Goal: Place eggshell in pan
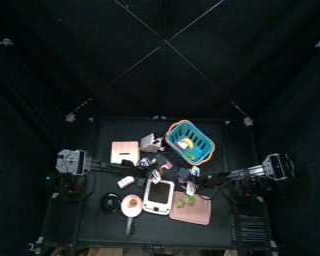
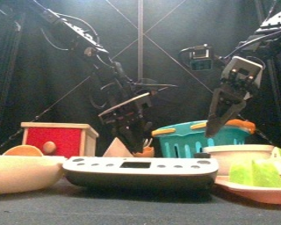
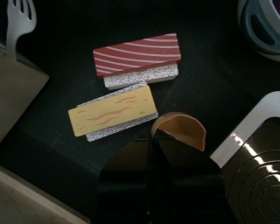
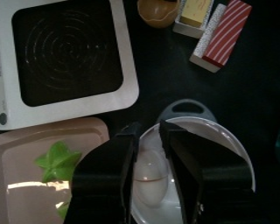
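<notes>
My right gripper point(image 4: 150, 131) hangs over a white bowl point(image 4: 224, 153) at the table's right, its jaws close on either side of a white egg. In the front view the right gripper point(image 2: 223, 127) is a little above the bowl point(image 2: 237, 156). The pan point(image 1: 132, 206), small and round with a tan rim and a straight handle, stands at the table's front left, well apart from the right gripper point(image 1: 192, 183). My left gripper point(image 3: 160, 153) is part open and empty above two sushi pieces point(image 3: 113, 112) and a brown bread piece point(image 3: 180, 131).
A white device with a screen point(image 1: 157, 196) lies between the pan and a pink tray with green leaves point(image 4: 49, 166). A teal basket point(image 1: 190, 140) stands at the back, a red box point(image 2: 59, 138) at the left, and a cream dish point(image 2: 14, 173) at the front left.
</notes>
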Tool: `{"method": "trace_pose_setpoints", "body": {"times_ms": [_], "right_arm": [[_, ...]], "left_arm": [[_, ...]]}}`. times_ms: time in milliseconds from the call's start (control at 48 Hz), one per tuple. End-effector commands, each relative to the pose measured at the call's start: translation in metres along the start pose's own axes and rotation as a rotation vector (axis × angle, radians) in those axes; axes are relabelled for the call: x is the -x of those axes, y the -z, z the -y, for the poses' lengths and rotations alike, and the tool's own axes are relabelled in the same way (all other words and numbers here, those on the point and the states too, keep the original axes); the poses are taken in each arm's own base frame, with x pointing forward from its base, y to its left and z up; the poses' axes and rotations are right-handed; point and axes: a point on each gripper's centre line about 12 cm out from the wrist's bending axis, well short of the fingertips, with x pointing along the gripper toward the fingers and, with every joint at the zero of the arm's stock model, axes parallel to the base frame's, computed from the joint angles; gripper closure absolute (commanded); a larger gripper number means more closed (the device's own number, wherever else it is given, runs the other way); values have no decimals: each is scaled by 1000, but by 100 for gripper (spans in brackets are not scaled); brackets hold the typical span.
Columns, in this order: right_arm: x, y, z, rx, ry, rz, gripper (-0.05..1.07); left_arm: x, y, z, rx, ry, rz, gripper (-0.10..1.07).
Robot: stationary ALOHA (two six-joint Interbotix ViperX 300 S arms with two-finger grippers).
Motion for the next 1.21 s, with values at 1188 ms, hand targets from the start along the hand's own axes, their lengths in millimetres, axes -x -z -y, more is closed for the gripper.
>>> {"method": "trace_pose_setpoints", "body": {"times_ms": [1188], "right_arm": [[6, -9, -2, -9, -15, 36, 34]], "left_arm": [[116, 84, 54, -196, 104, -80, 57]]}}
